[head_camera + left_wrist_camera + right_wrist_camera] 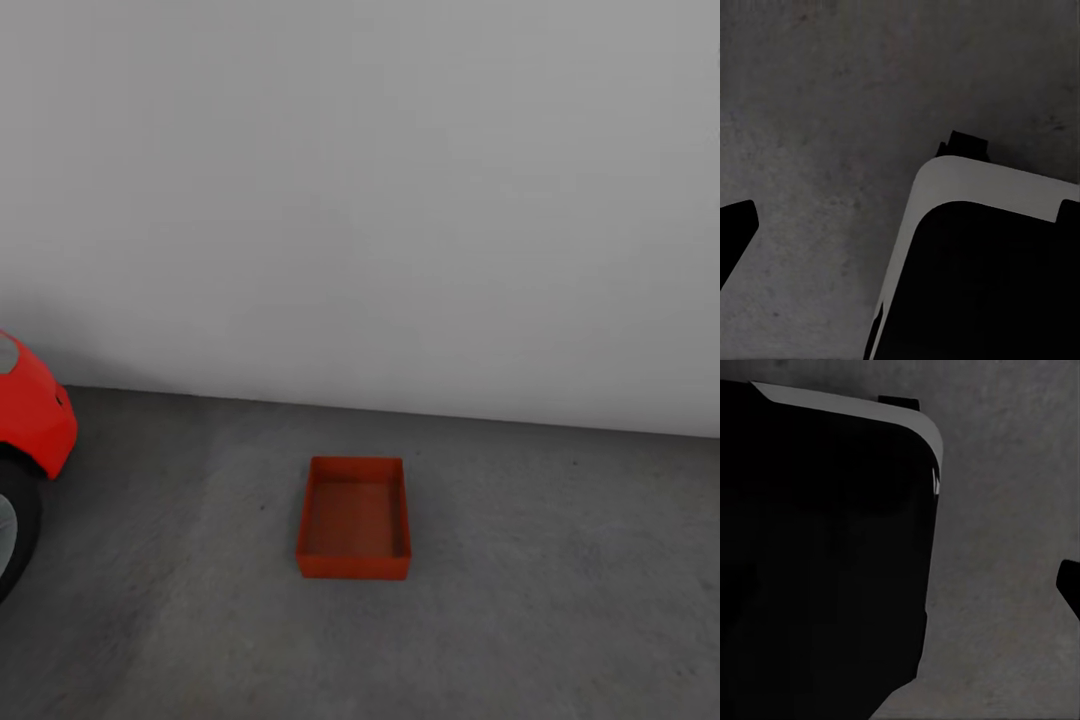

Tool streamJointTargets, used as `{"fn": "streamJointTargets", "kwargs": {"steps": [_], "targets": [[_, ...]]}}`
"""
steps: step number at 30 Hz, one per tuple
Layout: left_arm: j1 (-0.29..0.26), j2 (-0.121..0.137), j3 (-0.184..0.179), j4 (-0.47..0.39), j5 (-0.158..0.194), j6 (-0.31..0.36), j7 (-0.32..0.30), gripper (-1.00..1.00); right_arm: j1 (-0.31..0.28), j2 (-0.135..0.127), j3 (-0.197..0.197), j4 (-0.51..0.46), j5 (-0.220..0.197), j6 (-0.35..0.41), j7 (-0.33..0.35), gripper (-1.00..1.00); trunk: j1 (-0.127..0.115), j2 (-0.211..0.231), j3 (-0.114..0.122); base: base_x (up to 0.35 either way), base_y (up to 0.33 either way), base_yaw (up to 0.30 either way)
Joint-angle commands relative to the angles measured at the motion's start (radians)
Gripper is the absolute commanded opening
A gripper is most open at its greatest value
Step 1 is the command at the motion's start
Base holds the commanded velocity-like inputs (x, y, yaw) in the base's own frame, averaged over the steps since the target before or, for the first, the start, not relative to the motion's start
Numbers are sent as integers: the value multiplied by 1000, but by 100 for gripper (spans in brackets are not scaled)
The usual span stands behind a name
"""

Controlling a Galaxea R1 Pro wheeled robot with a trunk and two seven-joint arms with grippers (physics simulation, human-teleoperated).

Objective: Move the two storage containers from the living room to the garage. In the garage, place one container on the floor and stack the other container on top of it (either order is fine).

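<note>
One orange-red storage container [354, 520] sits open side up on the dark grey concrete garage floor [560, 580], a short way in front of the white-grey wall. It is empty and nothing is stacked on it. The second container is out of view. My left gripper [901, 221] hangs low over the concrete beside my base, open, with one black fingertip [735, 232] at the picture's edge. My right gripper [900, 585] hangs the same way, open and empty, with a fingertip [1069, 585] at the edge.
A red car [30, 420] with its dark wheel [15, 540] stands at the far left. The plain wall [400, 200] closes off the far side. My white-edged black base [975, 277] [817, 547] is below both wrists.
</note>
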Motion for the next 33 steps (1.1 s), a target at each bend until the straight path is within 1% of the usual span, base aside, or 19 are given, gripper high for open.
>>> {"fn": "streamJointTargets", "kwargs": {"steps": [1,33], "targets": [[0,0,-8,1,8,-2,2,100,-1,1,8,3,-7,-4,-1,100,0,0,1,0,0,0],[0,0,-8,0,8,-2,2,100,0,-1,8,3,-6,-4,-1,100,0,0,53,0,0,0]]}}
